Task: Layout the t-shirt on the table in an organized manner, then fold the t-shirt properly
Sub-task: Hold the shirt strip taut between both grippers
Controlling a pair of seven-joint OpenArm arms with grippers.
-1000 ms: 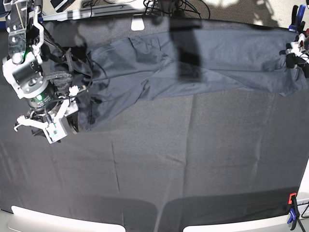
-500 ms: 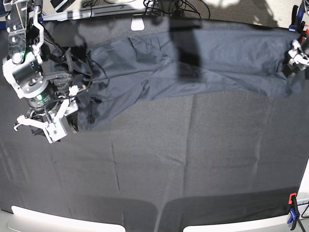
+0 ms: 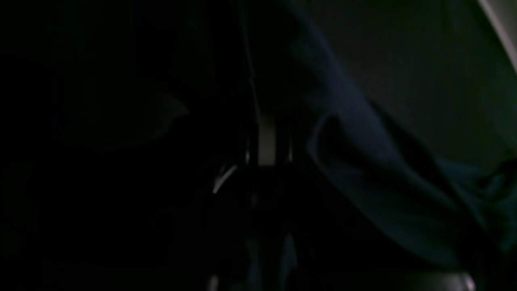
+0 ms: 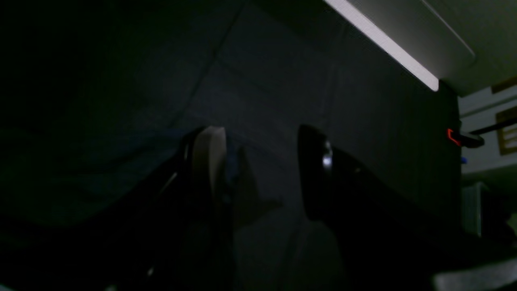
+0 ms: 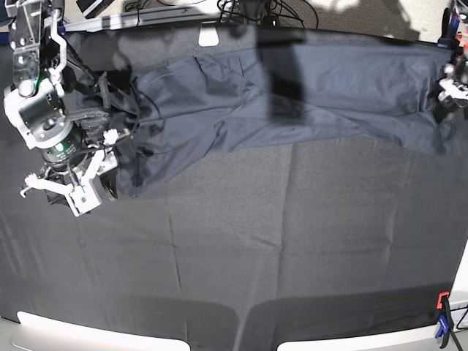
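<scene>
The dark grey t-shirt (image 5: 292, 95) lies stretched in a crumpled band across the far half of the table (image 5: 256, 241). At the far right edge my left gripper (image 5: 447, 89) is shut on the t-shirt's right end. The left wrist view is very dark: closed fingers (image 3: 262, 149) with t-shirt fabric (image 3: 363, 169) draping away to the right. My right gripper (image 5: 69, 175) stands open just left of the t-shirt's left end. In the right wrist view its fingers (image 4: 210, 161) are spread over the black cloth (image 4: 383, 121) with nothing between them, and the t-shirt (image 4: 80, 169) lies to their left.
An orange and blue clamp (image 5: 442, 322) sits at the near right corner, and another clamp (image 5: 447, 29) at the far right. A small white piece (image 5: 209, 35) lies at the far edge. Cables (image 5: 248, 9) run behind the table. The pale rim (image 5: 73, 333) shows in front.
My left gripper has shut on the t-shirt's right end and shifted slightly toward the near edge, drawing that end with it. The right arm has barely moved.
</scene>
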